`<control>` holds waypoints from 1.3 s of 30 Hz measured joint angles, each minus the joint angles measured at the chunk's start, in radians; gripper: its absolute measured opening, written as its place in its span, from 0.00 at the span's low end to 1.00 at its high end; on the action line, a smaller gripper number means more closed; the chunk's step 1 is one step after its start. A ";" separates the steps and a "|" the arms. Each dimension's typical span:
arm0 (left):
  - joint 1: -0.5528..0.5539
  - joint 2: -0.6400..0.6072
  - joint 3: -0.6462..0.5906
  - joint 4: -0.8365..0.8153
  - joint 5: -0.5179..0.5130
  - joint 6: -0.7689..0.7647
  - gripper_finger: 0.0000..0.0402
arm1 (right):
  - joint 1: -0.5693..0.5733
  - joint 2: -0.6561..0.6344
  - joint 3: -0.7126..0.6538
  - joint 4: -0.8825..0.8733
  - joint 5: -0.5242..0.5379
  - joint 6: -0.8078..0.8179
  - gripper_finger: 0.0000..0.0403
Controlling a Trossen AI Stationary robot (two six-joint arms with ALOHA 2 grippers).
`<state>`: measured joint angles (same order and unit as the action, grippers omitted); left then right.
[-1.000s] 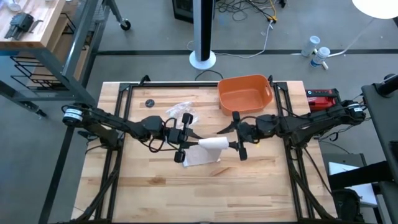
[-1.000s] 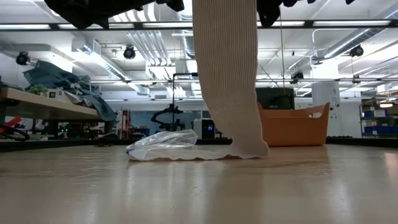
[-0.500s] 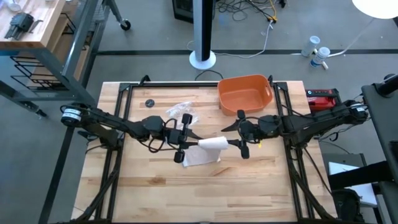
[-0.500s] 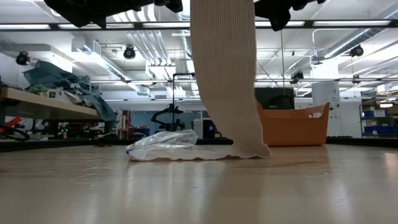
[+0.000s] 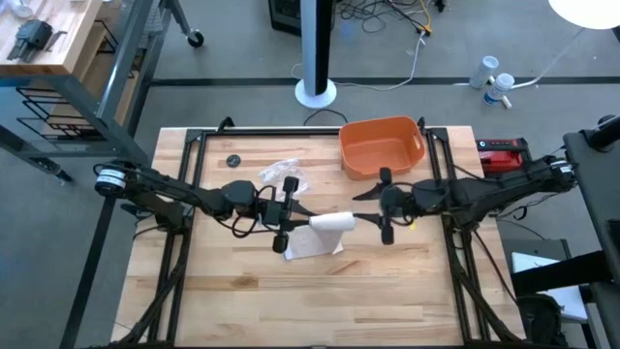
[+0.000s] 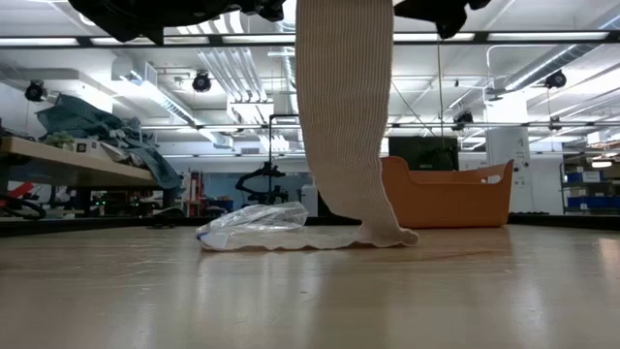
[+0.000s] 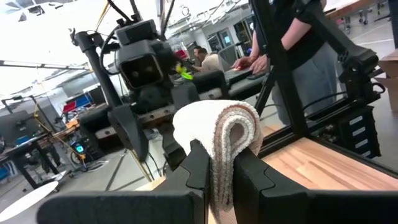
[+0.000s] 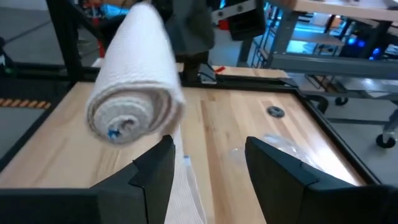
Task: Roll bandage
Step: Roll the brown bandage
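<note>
- High view: the bandage (image 5: 332,223) is held up over the middle of the bench (image 5: 232,310), its roll end lying across between the two arms. The left gripper (image 5: 291,221) pinches the roll's left end with its fingers closed on it. The right gripper (image 5: 380,209) sits just off the roll's right end, fingers apart and not touching it. The loose strip drops to the bench under the roll. A crumpled plastic wrapper (image 5: 279,174) lies just beyond the left gripper, a small dark disc (image 5: 232,161) farther left, and an orange tub (image 5: 382,145) stands at the far side.
- Low view: the strip (image 6: 347,116) hangs in a curve, slanting right toward its foot, then lies flat along the bench, running left to the wrapper (image 6: 254,228); the tub (image 6: 448,197) stands behind.
- Left wrist view: the two fingers (image 7: 196,171) clamp the roll's folded end (image 7: 227,140); the other arm's gripper (image 7: 146,74) faces it, and a person (image 7: 292,43) stands beyond the bench.
- Right wrist view: the roll's spiral end (image 8: 134,112) floats just ahead of the spread fingers (image 8: 152,171), apart from them.
</note>
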<state>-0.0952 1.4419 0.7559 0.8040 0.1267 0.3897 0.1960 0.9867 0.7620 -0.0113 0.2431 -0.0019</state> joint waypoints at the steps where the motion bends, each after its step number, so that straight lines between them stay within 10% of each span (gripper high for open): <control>1: 0.000 0.000 0.000 -0.001 0.000 0.004 0.06 | 0.004 -0.022 0.000 -0.011 0.001 0.009 0.47; 16: -0.010 -0.001 -0.002 -0.026 -0.064 0.113 0.06 | 0.066 0.000 -0.016 0.003 -0.005 0.167 0.48; 31: -0.019 -0.001 -0.002 -0.037 -0.080 0.159 0.06 | 0.066 0.134 0.033 0.120 -0.082 0.115 0.79; 39: -0.039 -0.001 -0.001 -0.035 -0.057 0.169 0.06 | 0.066 0.206 0.069 0.199 -0.093 0.055 0.75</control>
<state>-0.1343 1.4414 0.7551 0.7685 0.0692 0.5591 0.2618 1.1927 0.8310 0.1876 0.1501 0.0531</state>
